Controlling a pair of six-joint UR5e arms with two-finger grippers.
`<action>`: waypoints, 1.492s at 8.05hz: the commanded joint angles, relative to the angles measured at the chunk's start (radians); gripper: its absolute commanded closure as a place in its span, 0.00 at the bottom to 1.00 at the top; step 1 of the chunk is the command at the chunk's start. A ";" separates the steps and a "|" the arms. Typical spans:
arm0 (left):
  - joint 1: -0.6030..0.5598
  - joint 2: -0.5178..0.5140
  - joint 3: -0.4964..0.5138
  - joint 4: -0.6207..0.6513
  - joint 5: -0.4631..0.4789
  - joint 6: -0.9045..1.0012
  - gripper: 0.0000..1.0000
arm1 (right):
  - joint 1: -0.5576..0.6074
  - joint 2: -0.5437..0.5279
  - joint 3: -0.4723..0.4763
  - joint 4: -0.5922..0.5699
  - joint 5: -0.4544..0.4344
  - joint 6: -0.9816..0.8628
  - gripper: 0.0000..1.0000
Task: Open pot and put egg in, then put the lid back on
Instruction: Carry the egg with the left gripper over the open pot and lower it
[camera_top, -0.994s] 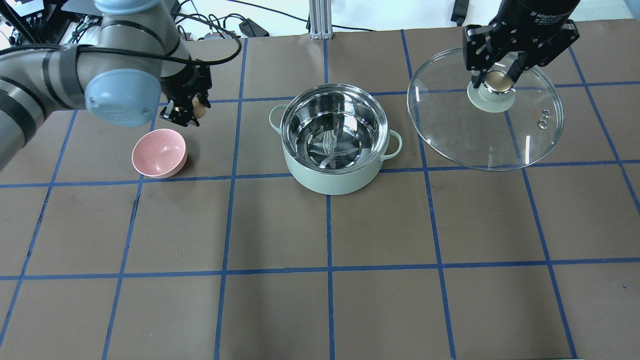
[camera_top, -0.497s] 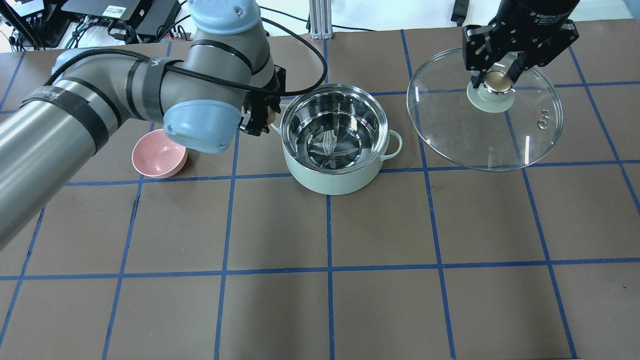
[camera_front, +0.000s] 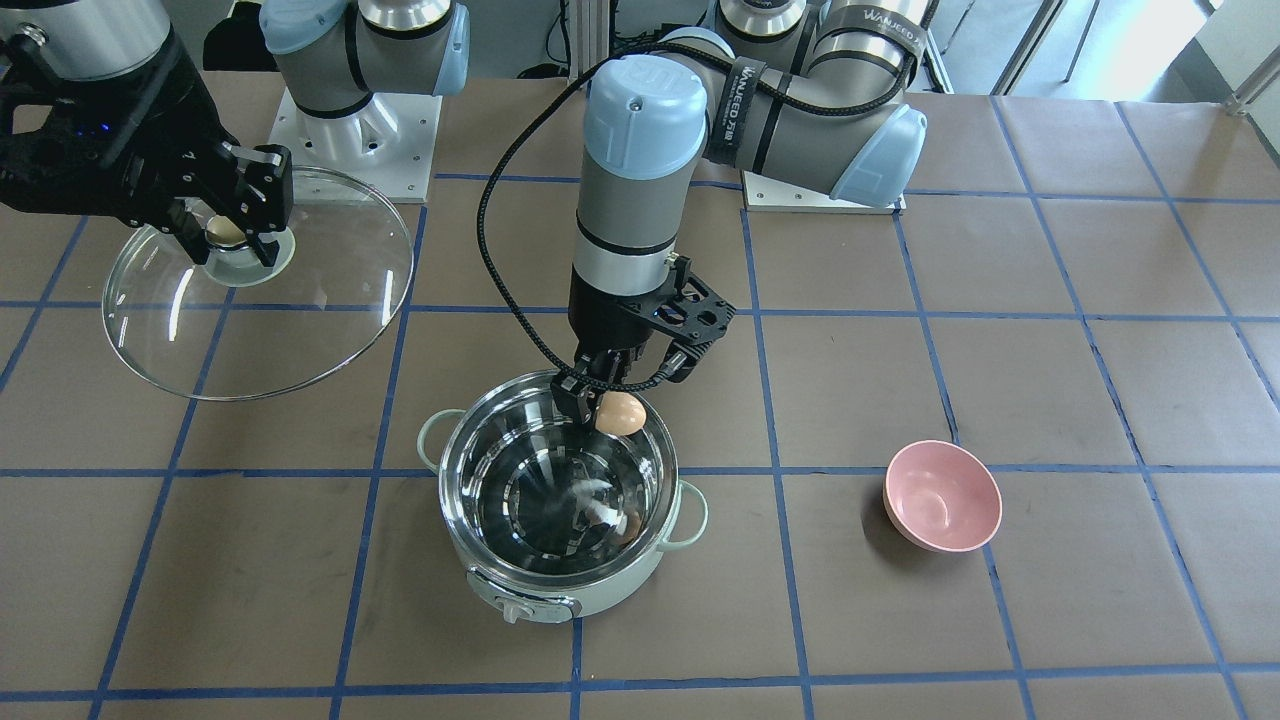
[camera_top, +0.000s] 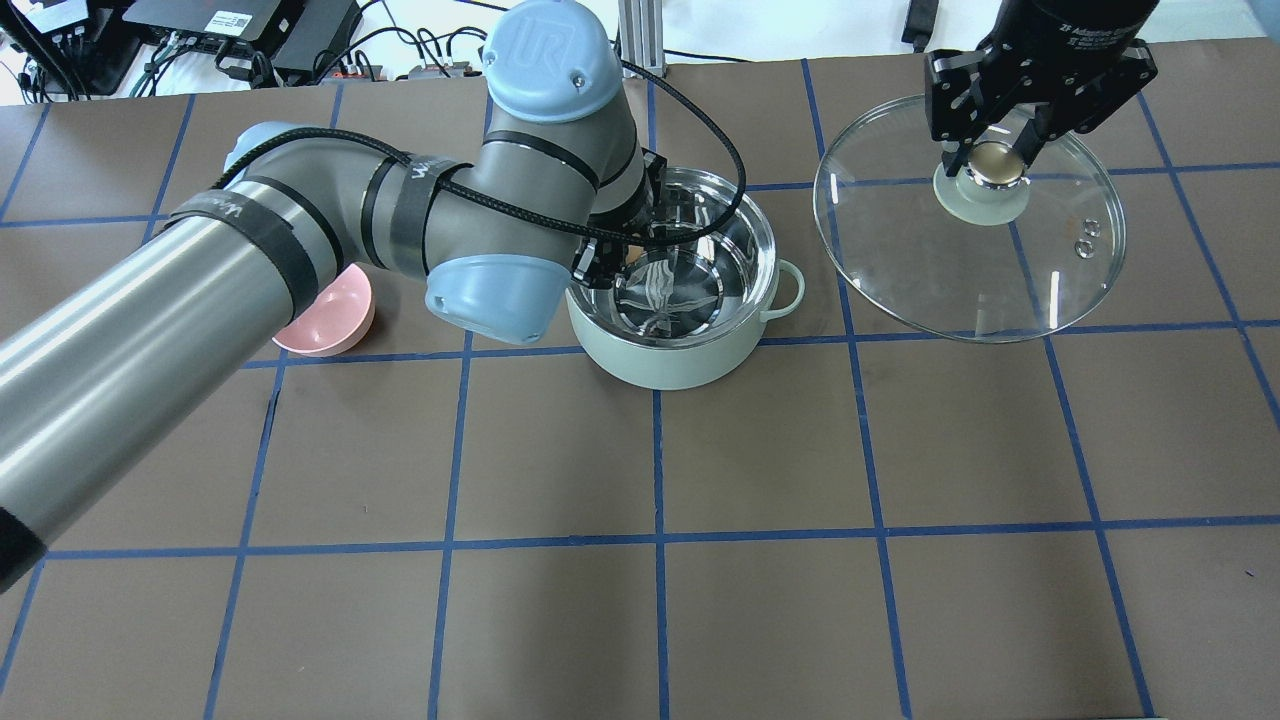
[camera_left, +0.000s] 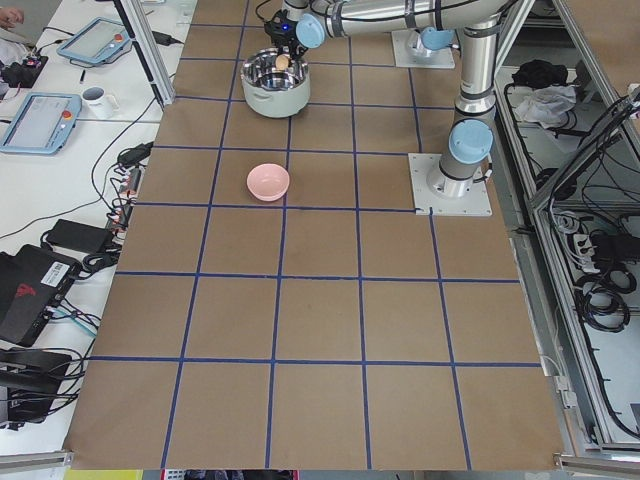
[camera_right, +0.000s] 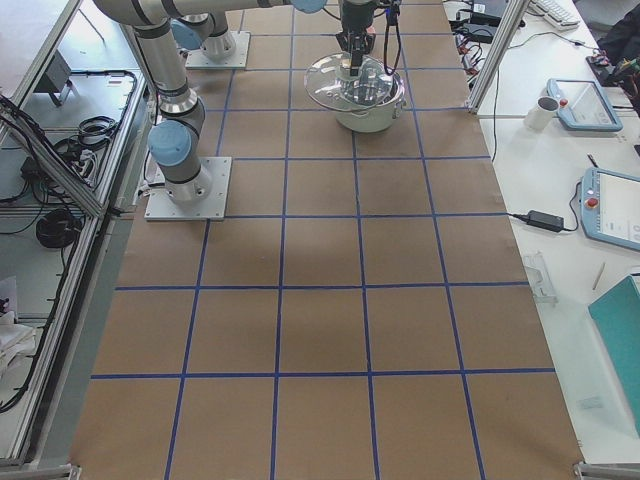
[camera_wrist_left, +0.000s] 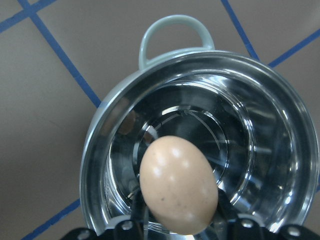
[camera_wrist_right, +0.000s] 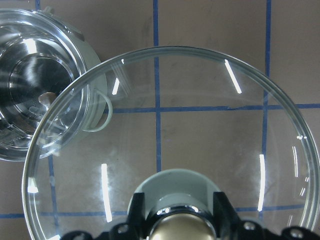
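Note:
The mint-green pot (camera_front: 610, 588) stands open on the table, its steel inside bare; it also shows in the overhead view (camera_top: 670, 362) and the left wrist view (camera_wrist_left: 172, 22). My left gripper (camera_front: 612, 400) is shut on the tan egg (camera_front: 621, 412) and holds it over the pot's back rim, above the steel interior (camera_wrist_left: 178, 184). My right gripper (camera_top: 985, 158) is shut on the golden knob of the glass lid (camera_top: 960, 275). It holds the lid in the air to the right of the pot (camera_wrist_right: 200, 125).
A pink bowl (camera_front: 942, 497) sits on the table on my left side of the pot, partly under my left arm in the overhead view (camera_top: 335, 320). The table is brown paper with a blue tape grid. Cables and equipment lie beyond the far edge.
My left arm has swung right with the egg, from beside the pink bowl to over the pot. The right gripper and the lid have not moved.

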 joint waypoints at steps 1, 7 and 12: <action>-0.020 -0.073 -0.001 0.077 -0.009 -0.008 1.00 | 0.000 0.000 0.000 0.000 0.000 0.000 0.59; -0.023 -0.212 0.002 0.216 -0.058 -0.006 1.00 | 0.000 0.000 0.000 0.000 0.000 0.000 0.59; -0.023 -0.246 0.001 0.214 -0.049 -0.011 0.69 | 0.000 0.000 0.000 0.000 0.000 0.000 0.59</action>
